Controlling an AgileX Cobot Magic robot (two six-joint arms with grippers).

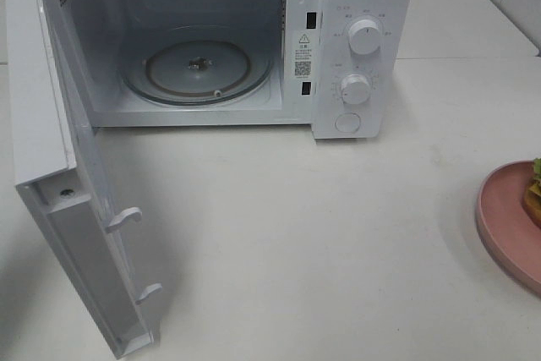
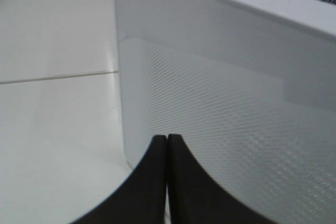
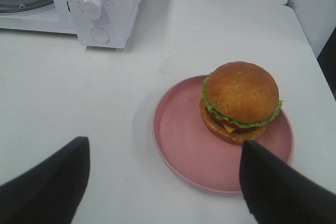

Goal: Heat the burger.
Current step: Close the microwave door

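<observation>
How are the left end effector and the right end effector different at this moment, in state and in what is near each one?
The left end effector is shut, its black fingers pressed together; the right end effector is open, its fingers set wide apart. The left one is beside the open white microwave door; the right one hangs above the round pink plate carrying the golden-brown burger. Both hold nothing.

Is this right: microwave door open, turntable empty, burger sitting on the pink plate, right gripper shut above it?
One error: the right gripper is open, not shut. The right wrist view shows its fingers spread wide apart, with the burger on the pink plate between and beyond them. The rest holds: the exterior high view shows the microwave door open and the turntable empty.
</observation>
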